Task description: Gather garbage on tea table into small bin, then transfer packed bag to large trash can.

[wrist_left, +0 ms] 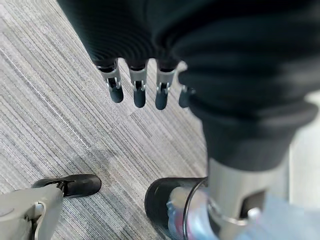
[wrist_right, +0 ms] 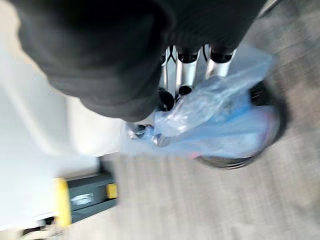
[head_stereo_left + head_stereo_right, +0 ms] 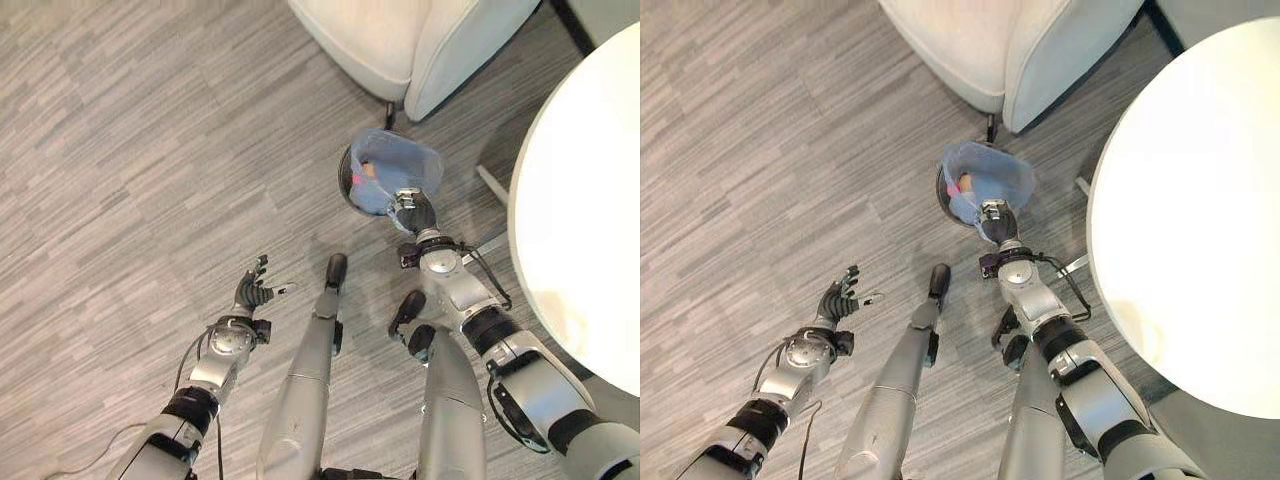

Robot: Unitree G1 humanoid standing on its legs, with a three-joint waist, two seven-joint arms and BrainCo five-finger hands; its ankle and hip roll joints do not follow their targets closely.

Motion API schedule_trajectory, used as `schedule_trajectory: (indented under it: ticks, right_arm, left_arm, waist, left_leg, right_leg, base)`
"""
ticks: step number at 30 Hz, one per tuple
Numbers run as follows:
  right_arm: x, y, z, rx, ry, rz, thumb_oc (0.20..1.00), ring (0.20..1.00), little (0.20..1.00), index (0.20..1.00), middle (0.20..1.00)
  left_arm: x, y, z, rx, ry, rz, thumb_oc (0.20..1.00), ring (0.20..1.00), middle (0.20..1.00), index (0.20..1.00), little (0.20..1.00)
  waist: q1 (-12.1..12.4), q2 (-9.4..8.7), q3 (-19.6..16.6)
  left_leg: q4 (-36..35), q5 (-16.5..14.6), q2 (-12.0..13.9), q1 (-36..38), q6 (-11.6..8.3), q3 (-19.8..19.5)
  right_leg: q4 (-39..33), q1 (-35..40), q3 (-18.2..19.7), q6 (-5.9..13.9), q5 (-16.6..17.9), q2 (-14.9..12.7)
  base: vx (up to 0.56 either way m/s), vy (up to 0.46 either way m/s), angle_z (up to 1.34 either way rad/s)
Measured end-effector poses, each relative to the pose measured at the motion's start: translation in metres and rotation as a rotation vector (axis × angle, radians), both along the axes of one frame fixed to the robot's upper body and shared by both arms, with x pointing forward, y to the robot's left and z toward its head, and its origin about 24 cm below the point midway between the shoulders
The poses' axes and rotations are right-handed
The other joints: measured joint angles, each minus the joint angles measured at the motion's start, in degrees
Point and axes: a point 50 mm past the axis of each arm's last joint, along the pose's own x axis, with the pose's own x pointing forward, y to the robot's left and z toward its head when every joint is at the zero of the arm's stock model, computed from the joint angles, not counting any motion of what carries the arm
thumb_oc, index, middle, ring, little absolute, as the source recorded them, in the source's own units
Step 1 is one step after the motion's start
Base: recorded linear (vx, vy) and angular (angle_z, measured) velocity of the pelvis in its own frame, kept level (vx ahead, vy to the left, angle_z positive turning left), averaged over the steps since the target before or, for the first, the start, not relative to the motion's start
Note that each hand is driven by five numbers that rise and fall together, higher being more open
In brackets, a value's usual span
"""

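Blue bag [image 3: 400,170] in small black bin [image 3: 347,180]
Translucent, crumpled, mouth open; bin upright on grey floor beside white table [image 3: 580,230].

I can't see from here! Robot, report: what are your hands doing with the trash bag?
Right hand pinching blue bag at small black bin. Left hand open over bare floor. Armchair and white table close by, nothing blocking.

The right hand [image 2: 172,75] has its fingers [image 2: 184,75] curled into the bunched edge of the blue bag [image 2: 220,115]; past the fingertips the bag lines the small black bin [image 2: 265,95] on grey floor [image 2: 200,200].
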Motion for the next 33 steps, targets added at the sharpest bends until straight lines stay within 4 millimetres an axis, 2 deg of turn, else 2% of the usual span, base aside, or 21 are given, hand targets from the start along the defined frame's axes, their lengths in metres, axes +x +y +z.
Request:
schedule_trajectory:
  ticks: [3, 4, 5, 10, 11, 13, 15, 18, 21, 24, 26, 27, 28, 30, 31, 32, 33]
  right_arm:
    - [-0.019, 0.002, -0.009, 0.07, 0.003, 0.056, 0.2, 0.2, 0.2, 0.2, 0.2]
    - [-0.025, 0.004, -0.018, 0.092, 0.027, 0.074, 0.2, 0.2, 0.2, 0.2, 0.2]
    - [-0.028, 0.004, -0.021, 0.105, 0.034, 0.082, 0.2, 0.2, 0.2, 0.2, 0.2]
    - [-0.043, 0.002, -0.019, 0.115, 0.003, 0.137, 0.2, 0.2, 0.2, 0.2, 0.2]
    - [-0.049, 0.002, -0.02, 0.108, -0.009, 0.163, 0.2, 0.2, 0.2, 0.2, 0.2]
    - [-0.052, -0.001, -0.02, 0.1, -0.019, 0.166, 0.2, 0.2, 0.2, 0.2, 0.2]
    - [-0.061, -0.007, -0.024, 0.107, -0.016, 0.166, 0.2, 0.2, 0.2, 0.2, 0.2]
    - [-0.072, -0.011, -0.036, 0.104, 0.017, 0.179, 0.2, 0.2, 0.2, 0.2, 0.2]
    - [-0.079, -0.014, -0.038, 0.109, 0.021, 0.187, 0.2, 0.2, 0.2, 0.2, 0.2]
    - [-0.082, -0.013, -0.034, 0.128, 0.003, 0.212, 0.2, 0.2, 0.2, 0.2, 0.2]
    - [-0.083, -0.014, -0.035, 0.125, 0.009, 0.214, 0.2, 0.2, 0.2, 0.2, 0.2]
    - [-0.083, -0.017, -0.037, 0.116, 0.014, 0.209, 0.2, 0.2, 0.2, 0.2, 0.2]
    - [-0.084, -0.02, -0.038, 0.098, 0.019, 0.21, 0.2, 0.2, 0.2, 0.2, 0.2]
    - [-0.083, -0.02, -0.038, 0.085, 0.016, 0.213, 0.2, 0.2, 0.2, 0.2, 0.2]
    - [-0.083, -0.019, -0.038, 0.079, 0.013, 0.214, 0.2, 0.2, 0.2, 0.2, 0.2]
    - [-0.082, -0.022, -0.036, 0.063, 0.004, 0.204, 0.2, 0.2, 0.2, 0.2, 0.2]
    - [-0.082, -0.026, -0.037, 0.045, 0.007, 0.191, 0.2, 0.2, 0.2, 0.2, 0.2]
  left_arm:
    - [-0.02, 0.011, -0.016, -0.04, 0.057, 0.063, 1.0, 1.0, 1.0, 1.0, 1.0]
    - [-0.032, 0.015, -0.026, -0.034, 0.099, 0.076, 1.0, 1.0, 1.0, 1.0, 1.0]
    - [-0.038, 0.016, -0.03, -0.036, 0.118, 0.077, 1.0, 1.0, 1.0, 1.0, 1.0]
    - [-0.051, 0.019, -0.041, -0.057, 0.159, 0.107, 1.0, 1.0, 1.0, 1.0, 1.0]
    - [-0.06, 0.024, -0.046, -0.056, 0.184, 0.126, 1.0, 1.0, 1.0, 1.0, 1.0]
    - [-0.065, 0.025, -0.048, -0.062, 0.195, 0.132, 1.0, 1.0, 1.0, 1.0, 1.0]
    - [-0.073, 0.022, -0.051, -0.076, 0.21, 0.123, 1.0, 1.0, 1.0, 1.0, 1.0]
    - [-0.092, 0.024, -0.06, -0.085, 0.26, 0.126, 1.0, 1.0, 1.0, 1.0, 1.0]
    - [-0.101, 0.027, -0.063, -0.091, 0.279, 0.149, 1.0, 1.0, 1.0, 1.0, 1.0]
    - [-0.107, 0.027, -0.066, -0.095, 0.295, 0.153, 1.0, 1.0, 1.0, 1.0, 1.0]
    - [-0.104, 0.025, -0.062, -0.1, 0.278, 0.14, 1.0, 1.0, 1.0, 1.0, 1.0]
    - [-0.097, 0.024, -0.059, -0.102, 0.262, 0.129, 1.0, 1.0, 1.0, 1.0, 1.0]
    - [-0.089, 0.023, -0.054, -0.102, 0.238, 0.118, 1.0, 1.0, 1.0, 1.0, 1.0]
    - [-0.082, 0.025, -0.048, -0.096, 0.206, 0.111, 1.0, 1.0, 1.0, 1.0, 1.0]
    - [-0.08, 0.024, -0.046, -0.096, 0.195, 0.109, 1.0, 1.0, 1.0, 1.0, 1.0]
    - [-0.079, 0.019, -0.044, -0.114, 0.183, 0.104, 1.0, 1.0, 1.0, 1.0, 1.0]
    - [-0.078, 0.013, -0.04, -0.132, 0.16, 0.093, 1.0, 1.0, 1.0, 1.0, 1.0]
  waist:
    - [-0.29, -0.33, -1.35]
    - [-0.33, -1.2, -4.45]
    - [-0.46, -1.56, -5.87]
    - [-1.39, -2.05, -7.59]
    - [-1.72, -2.74, -9.45]
    - [-2.27, -3.03, -10.34]
    - [-2.23, -3.11, -10.75]
    - [-2.62, -3.19, -13.32]
    - [-3.37, -3.11, -14.29]
    - [-3.44, -3.09, -16.35]
    - [-3.52, -2.99, -16.3]
    - [-3.86, -2.72, -16.13]
    - [-4.39, -2.46, -15.97]
    - [-3.9, -2.49, -15.87]
    - [-3.84, -2.5, -15.88]
    - [-3.03, -1.24, -15.34]
    - [-3.09, -0.18, -15.09]
  left_leg:
    - [-3.0, 0.84, 0.85, 7.68, 0.19, -0.08]
    - [-4.25, 0.76, 0.97, 9.32, 0.27, -0.02]
    - [-5.05, 0.78, 1.0, 10.67, 0.28, -0.05]
    - [-7.67, 0.61, 1.24, 17.83, 0.54, 0.04]
    - [-8.53, 0.38, 1.39, 19.5, 0.85, 0.44]
    - [-9.51, 0.17, 1.48, 20.8, 1.04, 0.73]
    - [-11.43, 0.17, 1.59, 24.16, 1.06, 1.63]
    - [-12.71, -0.62, 1.68, 27.32, 1.47, 3.24]
    - [-14.22, -0.25, 1.5, 30.61, 2.19, 4.21]
    - [-15.31, -0.44, 1.23, 32.78, 2.48, 6.42]
    - [-14.98, -0.4, 0.87, 33.24, 2.54, 6.61]
    - [-14.0, -0.41, 0.83, 32.75, 2.55, 6.03]
    - [-13.41, -0.62, 0.9, 32.5, 2.8, 4.73]
    - [-12.6, -0.21, 0.87, 31.95, 2.77, 3.04]
    - [-12.23, 0.18, 0.96, 31.19, 2.22, 2.24]
    - [-12.68, 1.78, 2.07, 29.43, -0.1, -0.56]
    - [-12.6, 2.07, 3.58, 27.98, -1.6, -2.23]
  right_leg:
    - [-4.52, 8.55, -1.05, 0.73, 0.68, 1.01]
    - [-6.22, 10.29, -1.09, 1.04, 0.75, 1.35]
    - [-7.32, 11.73, -1.23, 1.36, 0.92, 1.71]
    - [-12.77, 20.21, -1.7, 2.83, 2.03, 2.81]
    - [-14.72, 22.01, -1.48, 3.25, 2.57, 3.14]
    - [-16.09, 23.42, -1.46, 3.54, 2.97, 3.17]
    - [-18.43, 26.53, -1.05, 4.03, 3.71, 3.52]
    - [-22.09, 29.85, 0.22, 5.13, 4.91, 4.12]
    - [-25.1, 33.35, 0.72, 5.42, 6.56, 4.28]
    - [-26.98, 34.75, 3.13, 6.29, 7.76, 4.41]
    - [-26.15, 35.0, 3.9, 6.52, 7.74, 4.4]
    - [-23.51, 34.35, 5.88, 7.4, 7.01, 4.32]
    - [-20.68, 33.69, 9.78, 8.76, 6.01, 4.62]
    - [-17.13, 33.25, 13.37, 9.99, 3.08, 5.17]
    - [-16.52, 33.48, 15.37, 9.28, 1.62, 6.32]
    - [-19.4, 33.91, 15.87, 6.21, -0.18, 9.23]
    - [-21.29, 34.3, 16.52, 4.58, 0.34, 12.03]
  base:
    - [0.1, -0.015, -0.01]
    - [0.1, 0.004, -0.02]
    - [0.04, 0.041, -0.02]
    - [0.09, 0.034, -0.01]
    - [0.14, 0.04, -0.08]
    - [0.15, 0.066, -0.07]
    - [0.12, 0.071, -0.16]
    - [0.1, 0.086, -0.24]
    - [0.07, 0.078, -0.18]
    - [-0.04, 0.047, -0.35]
    - [-0.16, -0.024, -0.07]
    - [-0.18, -0.111, 0.44]
    - [-0.19, -0.126, 0.58]
    - [-0.17, -0.154, 0.51]
    - [-0.25, -0.289, 0.63]
    - [-0.35, -0.383, 0.85]
    - [-0.25, -0.244, 0.7]
